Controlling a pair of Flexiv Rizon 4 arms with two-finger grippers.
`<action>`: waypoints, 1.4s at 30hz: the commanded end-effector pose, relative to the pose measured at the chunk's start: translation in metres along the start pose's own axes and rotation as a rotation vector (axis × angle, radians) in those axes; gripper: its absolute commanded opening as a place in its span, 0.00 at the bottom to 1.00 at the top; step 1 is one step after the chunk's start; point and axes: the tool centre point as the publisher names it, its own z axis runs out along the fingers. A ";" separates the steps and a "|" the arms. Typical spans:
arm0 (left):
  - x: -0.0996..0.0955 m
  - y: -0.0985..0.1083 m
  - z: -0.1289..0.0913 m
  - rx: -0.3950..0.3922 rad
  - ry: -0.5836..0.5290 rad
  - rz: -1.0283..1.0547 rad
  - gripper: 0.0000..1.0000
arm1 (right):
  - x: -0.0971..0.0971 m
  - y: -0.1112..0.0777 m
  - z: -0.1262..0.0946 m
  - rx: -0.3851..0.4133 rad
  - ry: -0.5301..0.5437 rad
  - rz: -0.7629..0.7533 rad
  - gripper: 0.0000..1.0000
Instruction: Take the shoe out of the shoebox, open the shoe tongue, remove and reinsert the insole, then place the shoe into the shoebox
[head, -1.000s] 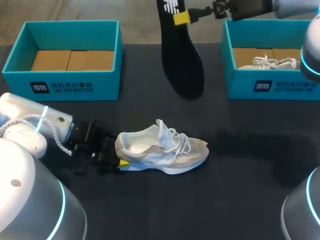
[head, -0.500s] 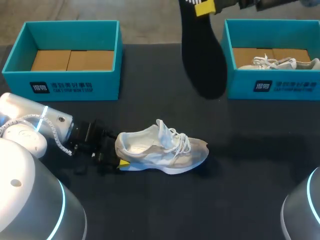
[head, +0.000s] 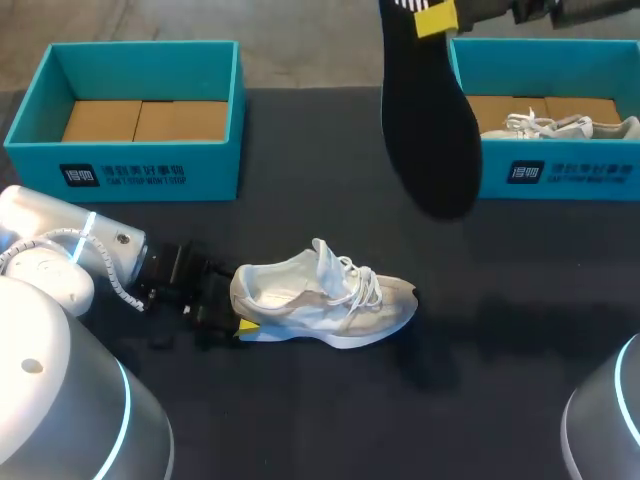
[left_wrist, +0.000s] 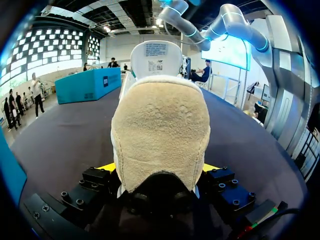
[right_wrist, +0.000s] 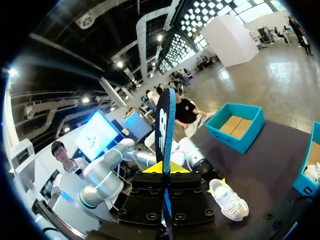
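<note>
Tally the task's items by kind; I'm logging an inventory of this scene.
Shoeboxes: 2, the left shoebox and the right shoebox.
Shoes: 2, the loose shoe and the boxed shoe.
Insoles: 1, the insole in the right gripper.
Total: 5.

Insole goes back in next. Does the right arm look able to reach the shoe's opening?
Probably yes: the right gripper holds the insole aloft, the shoe lies opening-up, and the left gripper clamps only its heel.
</note>
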 end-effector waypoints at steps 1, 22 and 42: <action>-0.001 0.002 0.002 -0.002 0.000 0.000 0.00 | 0.014 -0.012 0.002 -0.025 -0.030 0.010 0.00; -0.001 0.002 0.002 -0.002 0.000 0.000 0.00 | 0.049 -0.020 0.014 0.035 -0.019 0.055 0.00; -0.001 0.002 0.002 -0.002 0.000 0.000 0.00 | 0.078 -0.014 0.019 0.016 -0.057 0.006 0.00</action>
